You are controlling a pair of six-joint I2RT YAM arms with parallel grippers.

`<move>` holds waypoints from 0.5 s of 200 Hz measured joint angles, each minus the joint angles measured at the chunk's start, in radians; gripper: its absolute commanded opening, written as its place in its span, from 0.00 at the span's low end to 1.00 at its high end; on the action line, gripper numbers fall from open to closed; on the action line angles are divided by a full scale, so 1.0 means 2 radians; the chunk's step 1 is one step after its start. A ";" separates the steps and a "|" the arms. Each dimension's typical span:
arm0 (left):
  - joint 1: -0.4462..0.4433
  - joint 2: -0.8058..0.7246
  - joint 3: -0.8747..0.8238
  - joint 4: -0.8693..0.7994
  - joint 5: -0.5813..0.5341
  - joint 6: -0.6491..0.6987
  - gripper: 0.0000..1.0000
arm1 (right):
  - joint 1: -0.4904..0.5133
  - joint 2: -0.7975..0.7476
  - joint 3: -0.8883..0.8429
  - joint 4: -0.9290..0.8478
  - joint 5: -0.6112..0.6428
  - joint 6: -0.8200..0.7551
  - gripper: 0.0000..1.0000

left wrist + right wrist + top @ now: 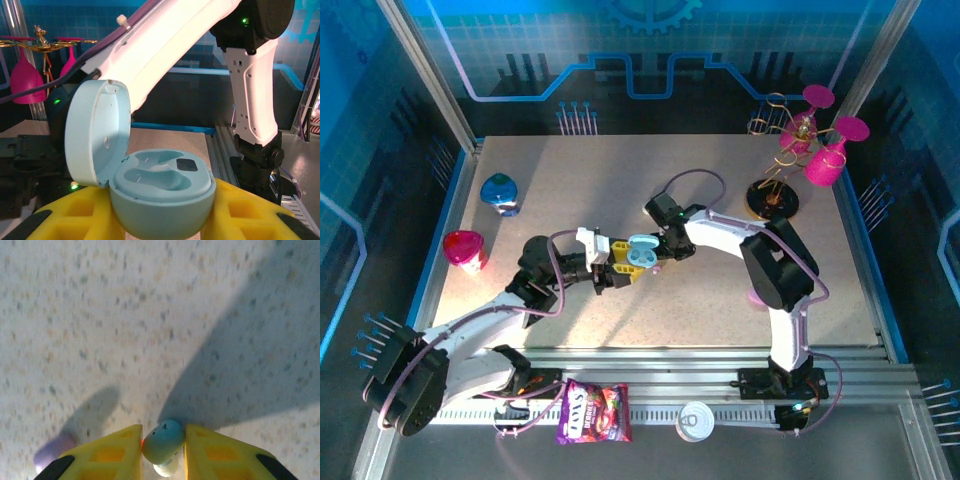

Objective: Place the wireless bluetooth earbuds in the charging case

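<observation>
The right gripper pinched a light-blue earbud between its fingertips. The left gripper clamped the open charging case, lid upright. Risk: the rounded earbud could twist in the pinch and meet its socket misaligned, or knock the lid shut.

White-and-black arms, lilac cables, yellow end effector fingers

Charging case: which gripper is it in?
The light-blue case, lid open, clamped in the left gripper mid-table; the dark-blue cup and pink cup sit loose near the left edge.
</observation>
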 measured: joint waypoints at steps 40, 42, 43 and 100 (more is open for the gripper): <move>0.000 -0.001 0.000 -0.002 0.000 0.000 0.33 | -0.013 -0.053 -0.056 -0.011 -0.032 -0.043 0.26; 0.000 -0.001 0.000 -0.002 0.000 0.000 0.33 | -0.014 -0.055 -0.058 -0.013 -0.034 -0.046 0.26; 0.000 -0.001 0.000 -0.002 0.000 0.000 0.33 | -0.014 -0.055 -0.059 -0.014 -0.034 -0.047 0.26; 0.000 0.000 0.000 -0.001 0.000 -0.001 0.33 | -0.015 -0.071 -0.073 -0.074 -0.036 -0.113 0.29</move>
